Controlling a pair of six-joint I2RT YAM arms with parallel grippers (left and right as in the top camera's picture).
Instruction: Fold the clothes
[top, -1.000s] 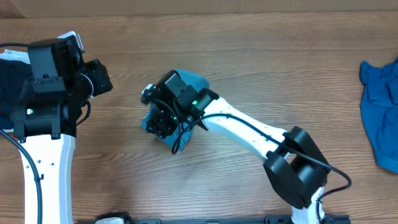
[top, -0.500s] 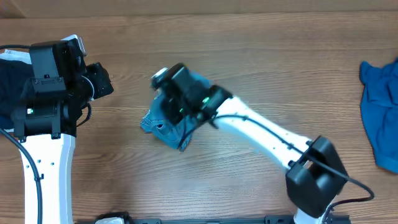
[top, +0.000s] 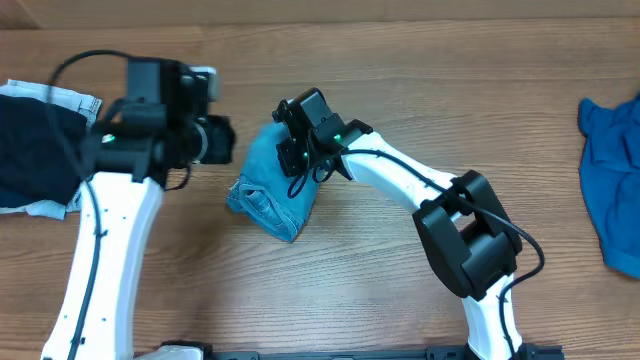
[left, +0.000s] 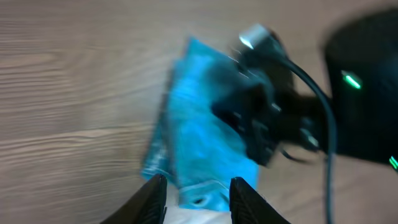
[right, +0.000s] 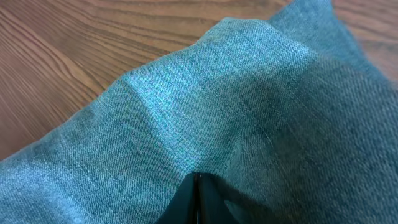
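My right claw (right: 196, 184) is clenched on a ridge of the light-blue jeans (top: 272, 188). My left claw (left: 198, 198) hangs released just beside them, over the counter (top: 400, 60).

This reads as a robotics lab or test bench rather than a home. Everything sits on one wood-grain table (top: 420, 50) watched by a camera fixed above it. Two white-and-black robot arms, the left arm (top: 100, 250) and the right arm (top: 395, 180), reach in from its near edge. Black cables (left: 305, 73) loop loose off the joints, and a green status light (left: 352, 81) glows on the right arm. The only household things are denim garments: crumpled jeans (top: 262, 200), a bright blue piece (top: 610, 170) and a dark navy one (top: 30, 150).
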